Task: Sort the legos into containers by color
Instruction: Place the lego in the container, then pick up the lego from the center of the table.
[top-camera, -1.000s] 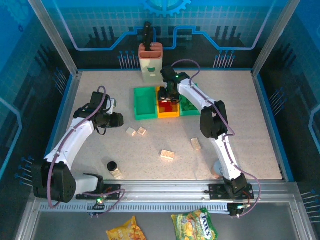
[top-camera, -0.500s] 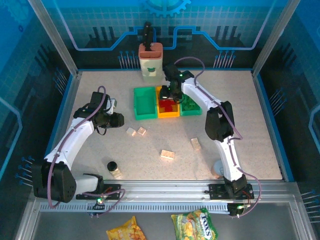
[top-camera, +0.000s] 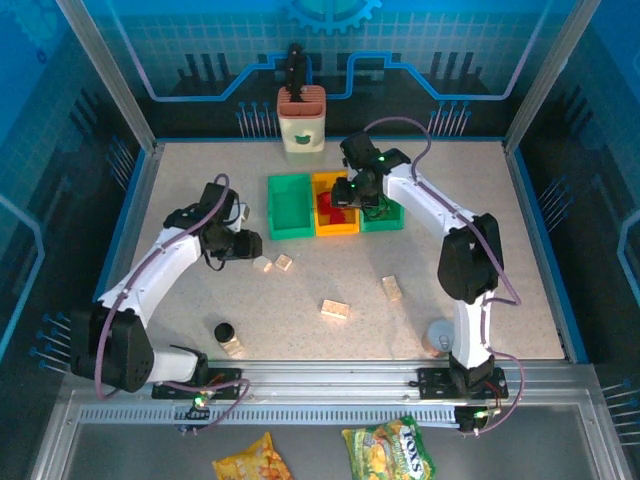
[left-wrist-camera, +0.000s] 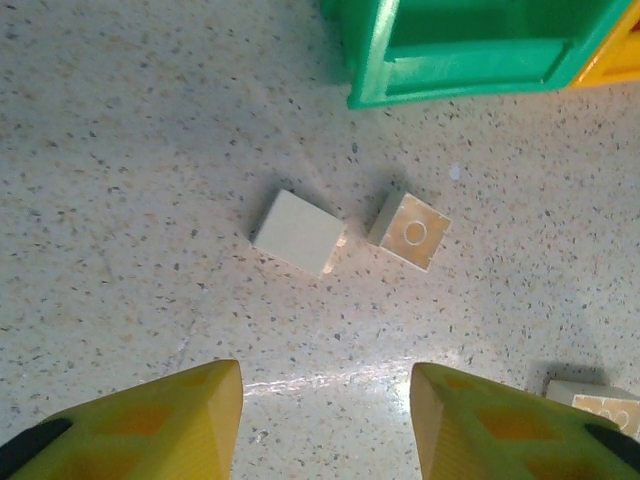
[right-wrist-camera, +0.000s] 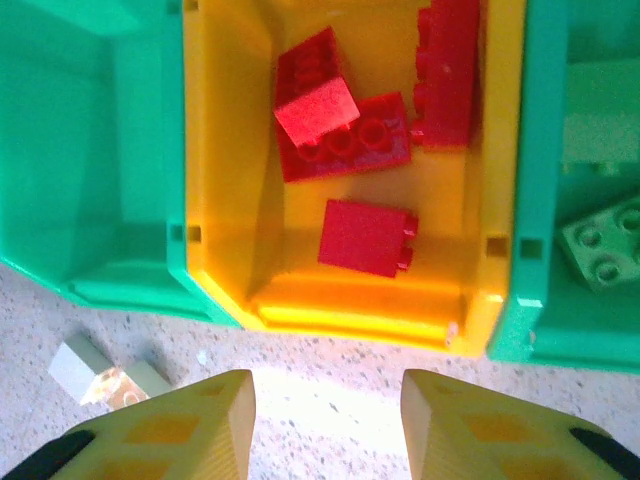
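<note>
Three bins stand in a row at the back: a left green bin (top-camera: 289, 207), an orange-yellow bin (top-camera: 335, 212) and a right green bin (top-camera: 383, 214). The orange-yellow bin (right-wrist-camera: 230, 150) holds several red legos (right-wrist-camera: 366, 238). Green legos (right-wrist-camera: 604, 245) lie in the right green bin (right-wrist-camera: 540, 180), and the left green bin (right-wrist-camera: 90, 160) looks empty. My right gripper (right-wrist-camera: 325, 420) hovers open and empty over the orange-yellow bin's near rim (top-camera: 358, 198). Two cream legos (left-wrist-camera: 298, 232) (left-wrist-camera: 410, 230) lie just ahead of my left gripper (left-wrist-camera: 325, 420), which is open and empty (top-camera: 250, 246). More cream legos (top-camera: 335, 309) (top-camera: 392, 288) lie mid-table.
A tall cream holder with a brown top (top-camera: 302, 120) stands behind the bins. A black-capped jar (top-camera: 224, 332) sits at the near left and a grey cup (top-camera: 440, 335) by the right arm's base. Snack bags (top-camera: 390, 450) lie below the rail.
My left gripper has moved right, closer to the two cream legos, and its jaws have widened a little. My right gripper has shifted right and nearer, off the orange-yellow bin's middle.
</note>
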